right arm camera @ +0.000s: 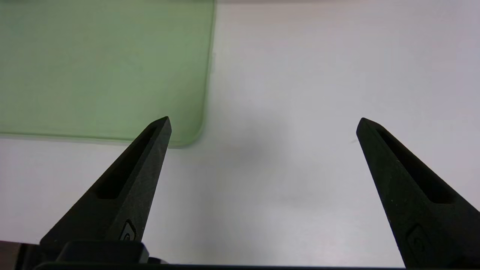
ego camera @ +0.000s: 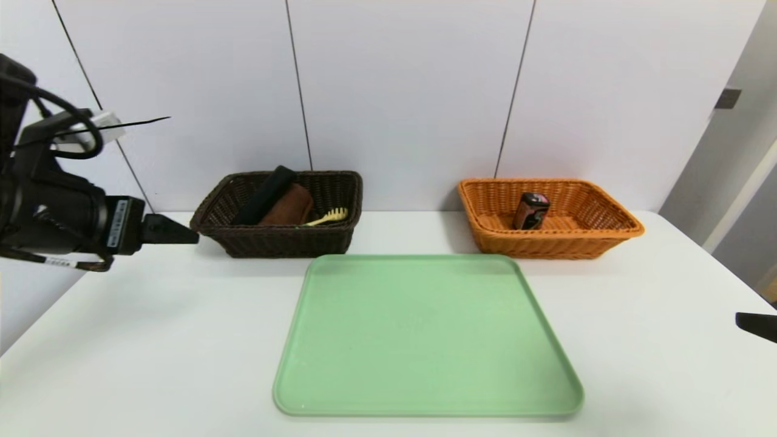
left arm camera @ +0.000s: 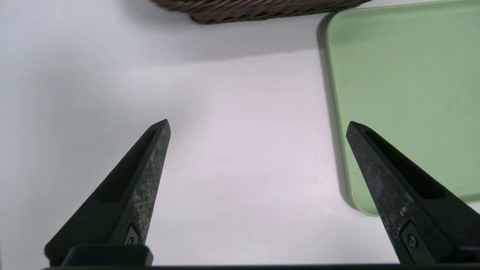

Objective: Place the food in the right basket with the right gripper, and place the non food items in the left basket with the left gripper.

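Note:
The dark brown left basket [ego camera: 340, 182] at the back left holds a brown towel [ego camera: 290, 206], a long black pouch [ego camera: 265, 194] and a yellow pasta spoon [ego camera: 329, 215]. The food [ego camera: 531, 210], a small dark box with pink print, stands inside the orange right basket [ego camera: 613, 209]. My left gripper [ego camera: 182, 233] hovers above the table just left of the dark basket, open and empty [left arm camera: 258, 123]. Only a tip of my right gripper [ego camera: 756, 325] shows at the right edge; its wrist view shows it open and empty [right arm camera: 263, 122] over bare table.
A bare green tray [ego camera: 425, 334] lies in the middle of the white table [ego camera: 668, 364], in front of both baskets. Its corner [left arm camera: 393, 75] shows by the left gripper, and another corner [right arm camera: 112, 75] by the right one. A white wall stands behind.

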